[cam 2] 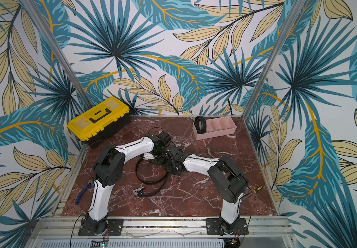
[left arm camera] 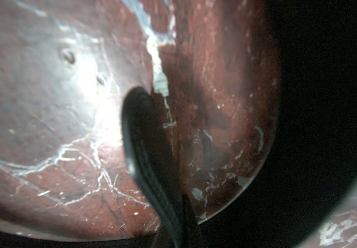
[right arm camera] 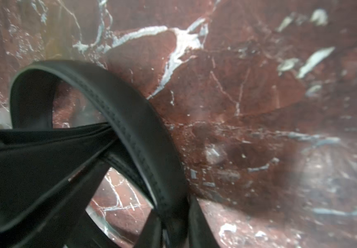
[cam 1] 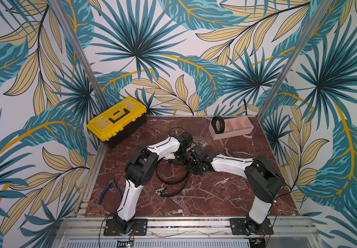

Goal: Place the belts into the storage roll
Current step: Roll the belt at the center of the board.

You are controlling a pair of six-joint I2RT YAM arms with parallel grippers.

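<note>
Left gripper (cam 1: 178,156) clamped shut, apparently on loose belt (cam 1: 169,182) sprawled mid-frame | right gripper (cam 1: 191,160) beside it, I can't tell its jaws | coiled belt (cam 1: 218,124) stands in storage roll (cam 1: 233,134), leftmost compartment, upper right: I judge one stowed, one left | red marble table (cam 1: 216,193), leaf-wallpaper booth (cam 1: 173,53)

I am wearing glossy white shells (cam 1: 164,146) on my left arm (cam 1: 129,196) and right arm (cam 1: 231,164), with bulky matte-black joints (cam 1: 143,165) bulging between them. Thin black cables (cam 1: 115,158) are looping off both, and my black base plates (cam 1: 140,225) are showing small silver screws (cam 1: 144,222).
</note>
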